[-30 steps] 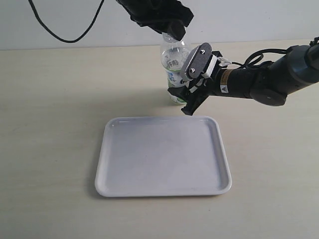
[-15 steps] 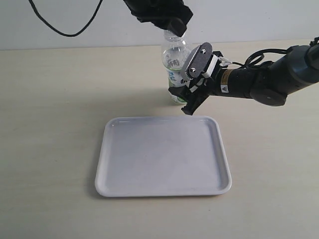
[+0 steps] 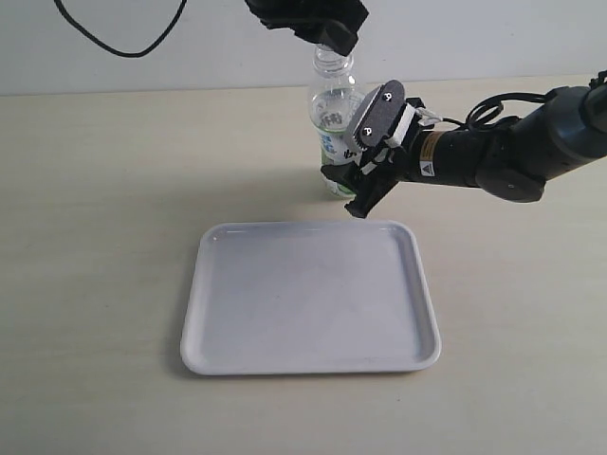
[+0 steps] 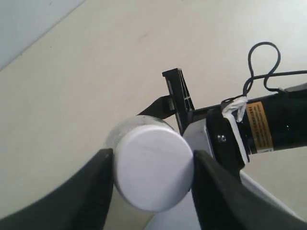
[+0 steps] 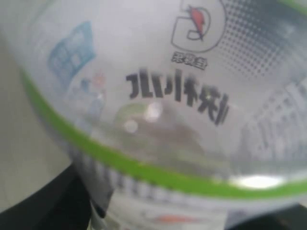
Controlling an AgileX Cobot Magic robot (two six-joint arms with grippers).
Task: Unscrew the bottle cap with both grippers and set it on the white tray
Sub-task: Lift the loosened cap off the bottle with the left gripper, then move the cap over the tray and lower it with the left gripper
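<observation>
White tray (image 3: 313, 296) — bottle (image 3: 329, 99) just beyond edge

The table (image 3: 104, 237) is a pale beige, matte surface that fills the exterior view from the bottom edge up to a light wall (image 3: 474, 38) along the top. A white tray (image 3: 310, 296) lies flat on it, low in the centre of the frame, with rounded corners and a low rim. Just above the tray's upper edge, slightly right of centre, the bottle (image 3: 328, 114) stands upright on the table, near the tray but not touching it.
</observation>
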